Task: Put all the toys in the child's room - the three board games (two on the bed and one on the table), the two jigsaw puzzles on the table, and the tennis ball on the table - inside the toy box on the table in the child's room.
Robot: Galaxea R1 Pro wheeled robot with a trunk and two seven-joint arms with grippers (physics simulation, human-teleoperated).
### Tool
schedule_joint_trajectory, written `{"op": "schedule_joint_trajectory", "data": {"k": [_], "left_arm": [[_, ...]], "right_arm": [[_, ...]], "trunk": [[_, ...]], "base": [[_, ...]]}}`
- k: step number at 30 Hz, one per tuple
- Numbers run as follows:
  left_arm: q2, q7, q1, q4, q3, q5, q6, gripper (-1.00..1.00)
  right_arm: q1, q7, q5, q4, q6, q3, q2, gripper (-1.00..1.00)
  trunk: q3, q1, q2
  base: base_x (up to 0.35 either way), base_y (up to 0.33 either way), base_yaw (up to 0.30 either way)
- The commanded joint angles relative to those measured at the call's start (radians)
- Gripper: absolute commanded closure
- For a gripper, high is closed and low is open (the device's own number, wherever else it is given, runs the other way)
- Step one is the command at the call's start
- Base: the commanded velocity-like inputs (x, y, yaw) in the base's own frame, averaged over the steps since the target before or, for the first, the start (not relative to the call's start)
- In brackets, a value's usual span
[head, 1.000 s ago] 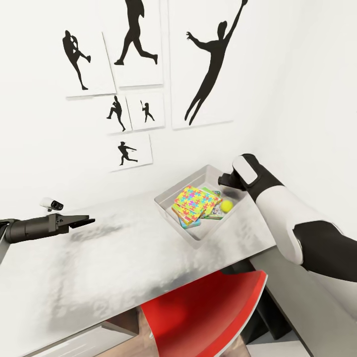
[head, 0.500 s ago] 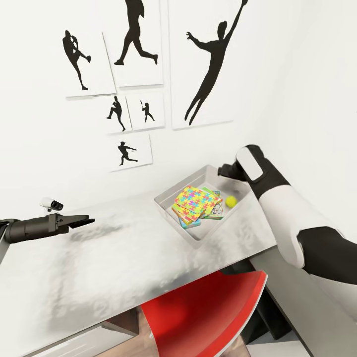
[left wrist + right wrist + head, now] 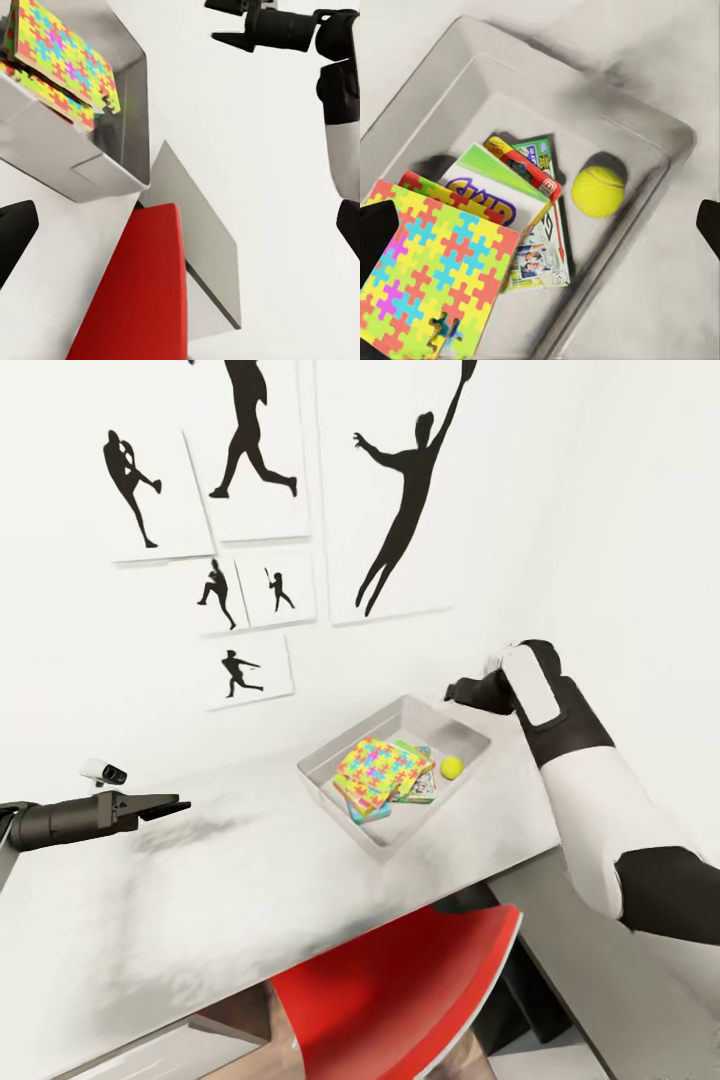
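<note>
The light grey toy box [image 3: 328, 785] stands on the white table [image 3: 230, 890] near its right end. Inside it a jigsaw puzzle [image 3: 376, 771] lies on top of stacked board games [image 3: 418, 790], with the tennis ball [image 3: 451, 767] beside them. The right wrist view looks down on the toy box [image 3: 585, 79], the jigsaw puzzle [image 3: 435, 277], the board games [image 3: 536, 225] and the tennis ball [image 3: 598, 191]. My right gripper [image 3: 456, 690] hovers open and empty above the box's far right corner. My left gripper [image 3: 168, 806] is open and empty, low over the table's left part.
A red chair [image 3: 400, 990] is tucked under the table's front edge. A lower grey desk section [image 3: 575, 930] joins at the right. Black silhouette pictures [image 3: 400, 510] hang on the white wall behind. The table surface between the left gripper and the box is bare.
The right gripper has risen and drawn back from the box interior. The ball has rolled slightly inside the box. The head view has shifted a little; the left arm is still.
</note>
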Motion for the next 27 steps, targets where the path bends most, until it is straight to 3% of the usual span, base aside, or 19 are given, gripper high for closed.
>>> {"op": "schedule_joint_trajectory", "data": {"k": [1, 4, 7, 9, 13, 15, 16, 18, 20, 23, 27], "left_arm": [[0.001, -0.004, 0.000, 0.000, 0.000, -0.001, 0.010, -1.00], [0.001, -0.004, 0.001, 0.000, 0.000, -0.001, 0.009, -1.00], [0.002, -0.004, 0.002, 0.002, 0.000, -0.001, 0.007, -1.00], [0.002, -0.004, 0.003, 0.007, 0.001, -0.001, 0.005, -1.00], [0.006, -0.004, 0.006, 0.011, 0.010, -0.001, 0.002, -1.00], [0.017, -0.004, 0.008, 0.012, 0.017, -0.002, 0.001, -1.00], [0.026, -0.004, 0.009, 0.012, 0.019, -0.001, 0.001, -1.00], [0.048, -0.004, 0.012, 0.012, 0.021, 0.002, 0.001, -1.00], [0.075, -0.004, 0.018, 0.015, 0.022, 0.003, 0.001, -1.00], [0.108, -0.004, 0.041, 0.048, 0.023, 0.006, 0.001, -1.00], [0.133, -0.004, 0.077, 0.104, 0.057, 0.010, 0.003, -1.00]], "right_arm": [[0.017, -0.008, -0.037, -0.035, 0.010, -0.023, -0.006, -1.00], [0.070, -0.005, -0.133, -0.133, 0.011, -0.080, -0.045, -1.00], [0.125, -0.002, -0.262, -0.214, 0.011, -0.096, -0.115, -1.00], [0.179, -0.001, -0.394, -0.278, 0.011, -0.101, -0.168, -1.00], [0.334, 0.012, -0.717, -0.449, 0.011, -0.105, -0.250, -1.00], [0.431, 0.017, -0.833, -0.533, 0.011, -0.107, -0.275, -1.00], [0.481, 0.019, -0.872, -0.572, 0.011, -0.112, -0.284, -1.00], [0.578, 0.035, -0.918, -0.646, 0.011, -0.135, -0.293, -1.00], [0.672, 0.102, -0.937, -0.694, 0.011, -0.163, -0.296, -1.00], [0.801, 0.317, -0.939, -0.719, 0.011, -0.198, -0.299, -1.00], [0.925, 0.587, -0.919, -0.728, 0.011, -0.252, -0.300, -1.00]], "trunk": [[0.000, 0.001, -0.002], [0.004, 0.001, -0.002], [0.009, 0.001, -0.002], [0.012, 0.001, -0.002], [0.018, 0.001, -0.002], [0.021, 0.001, -0.002], [0.023, 0.001, -0.002], [0.026, 0.001, -0.002], [0.029, 0.001, -0.002], [0.034, 0.001, -0.002], [0.040, 0.001, -0.002]], "base": [[0.000, -0.044, -0.103], [0.000, -0.019, -0.105], [0.000, -0.005, -0.107], [0.000, -0.002, -0.107], [-0.001, 0.000, -0.107], [-0.021, 0.000, -0.107], [-0.012, 0.000, -0.107], [-0.006, 0.000, -0.107], [-0.003, 0.000, -0.107], [-0.001, 0.000, -0.107], [0.000, 0.000, -0.107]]}}
